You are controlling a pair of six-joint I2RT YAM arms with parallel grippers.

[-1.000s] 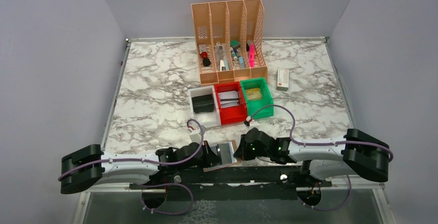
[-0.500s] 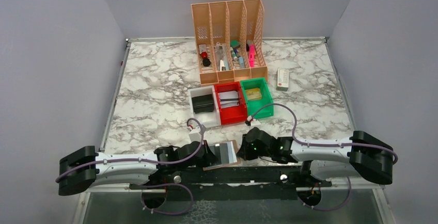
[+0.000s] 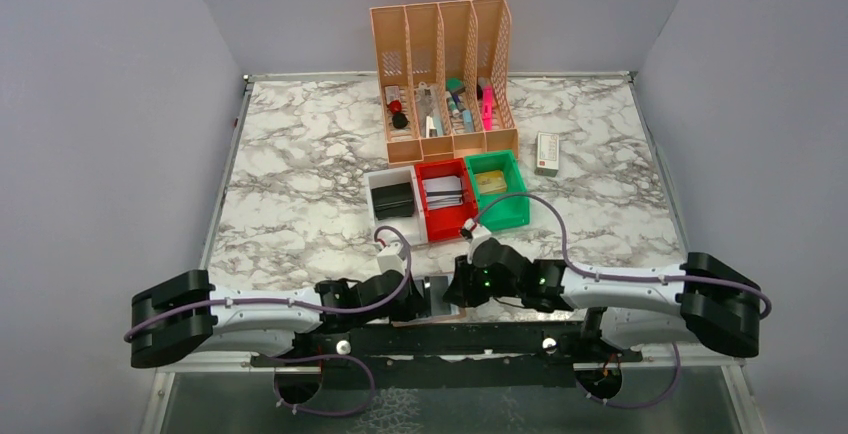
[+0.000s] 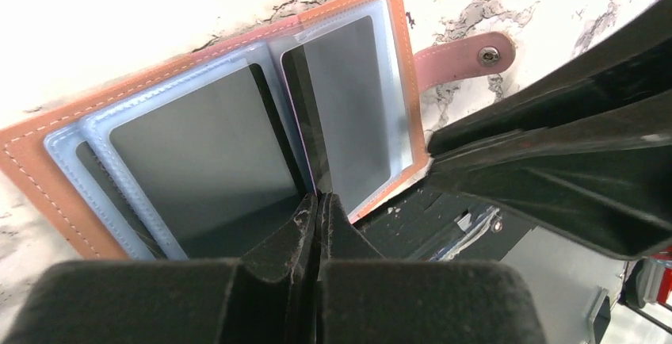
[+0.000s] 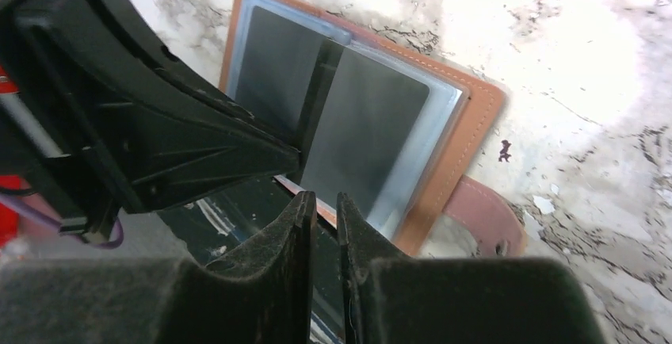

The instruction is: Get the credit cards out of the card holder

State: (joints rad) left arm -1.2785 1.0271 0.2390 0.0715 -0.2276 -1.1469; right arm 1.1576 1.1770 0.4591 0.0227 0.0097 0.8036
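Observation:
The tan-brown card holder [image 4: 47, 170] lies open at the table's near edge, its clear sleeves holding dark credit cards [image 4: 198, 154]. In the top view the holder [image 3: 437, 286] is mostly hidden between both grippers. My left gripper [image 4: 319, 205] is shut on a thin dark card [image 4: 305, 122] that lies nearly flat, partly out of its sleeve. My right gripper [image 5: 325, 205] has its jaws almost together, with nothing between them. The grippers, left [image 3: 418, 294] and right [image 3: 453, 291], nearly touch.
The holder's pink snap strap [image 5: 491, 217] lies on the marble. Farther back stand a white bin [image 3: 375, 216] holding a black case [image 3: 393, 199], a red bin [image 3: 447, 222], a green bin [image 3: 507, 218], an orange file organizer [image 3: 445, 74] and a small white box [image 3: 547, 152].
Both grippers have closed in over the holder, the left moving right and the right moving left. The holder's pale open face, plain before, is now mostly covered.

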